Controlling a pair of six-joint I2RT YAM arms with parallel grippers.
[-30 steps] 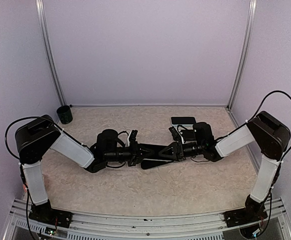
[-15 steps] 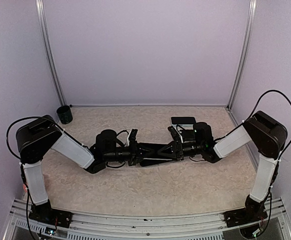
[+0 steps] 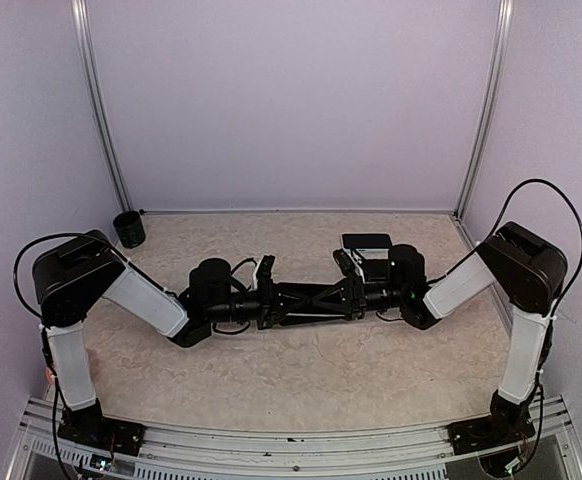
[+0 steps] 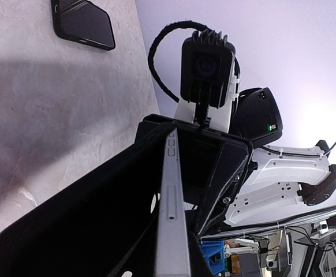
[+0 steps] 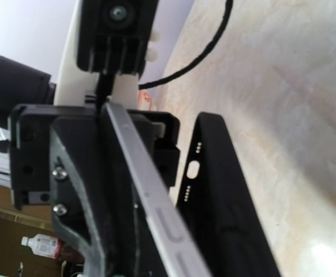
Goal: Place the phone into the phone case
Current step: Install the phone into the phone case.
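Note:
The phone (image 4: 171, 202) shows as a grey metal side edge with buttons, held off the table between both arms. My left gripper (image 3: 271, 300) is shut on one end of it. The black phone case (image 5: 226, 219), with its port cutouts showing, lies along the phone (image 5: 156, 213) and gapes away from it toward the left gripper (image 5: 107, 115). My right gripper (image 3: 356, 295) straddles the other end, with both phone and phone case (image 4: 87, 231) between its fingers. In the top view the two are one dark bar (image 3: 316, 298).
A flat dark phone-like slab (image 3: 366, 242) lies on the table just behind the right wrist, also visible from the left wrist (image 4: 82, 23). A small black cup (image 3: 128, 229) stands at the back left corner. Walls and metal posts enclose the table.
The right arm has slid left toward the left gripper and its jaws have narrowed around the phone and case. The left arm stays put.

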